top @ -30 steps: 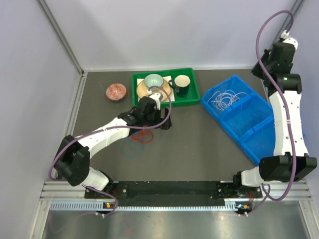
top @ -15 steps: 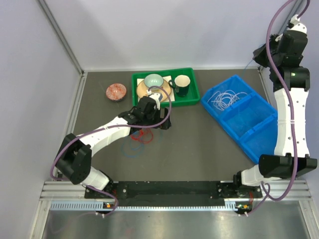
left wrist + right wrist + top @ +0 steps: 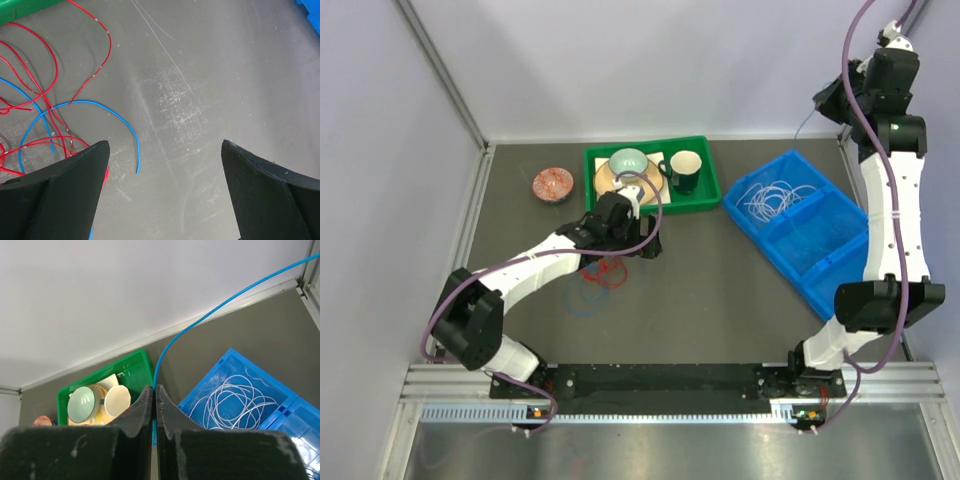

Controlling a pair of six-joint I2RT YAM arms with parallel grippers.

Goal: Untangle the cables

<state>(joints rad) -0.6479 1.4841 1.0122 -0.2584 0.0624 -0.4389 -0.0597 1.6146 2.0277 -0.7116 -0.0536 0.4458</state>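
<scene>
top external view: the left arm reaches forward over the dark worktop [image 3: 740,300] with its elbow low. Its end effector [image 3: 648,248] hangs just in front of the green tray [image 3: 700,205]. the right arm stands almost straight up along the right side, wrist bent back toward the far wall. its end effector [image 3: 823,103] is high above the far corner of the blue bin [image 3: 815,250].

left wrist view: the left end effector [image 3: 165,150] has its fingers spread wide, with nothing between them but bare worktop. the red cable [image 3: 109,45] lies in loose loops to the left and runs under the left finger [image 3: 60,185]. a blue strand [image 3: 95,103] arcs through the red loops, its free end lying on the worktop between the fingers, nearer the left one.

right wrist view: the right end effector [image 3: 154,387] is pressed together on the blue cable [image 3: 225,302]. this thin wire rises from the fingertips and curves off toward the upper right. i cannot tell whether it is the same wire as the blue strand. the white cable [image 3: 235,405] is coiled in the bin's far compartment.
</scene>
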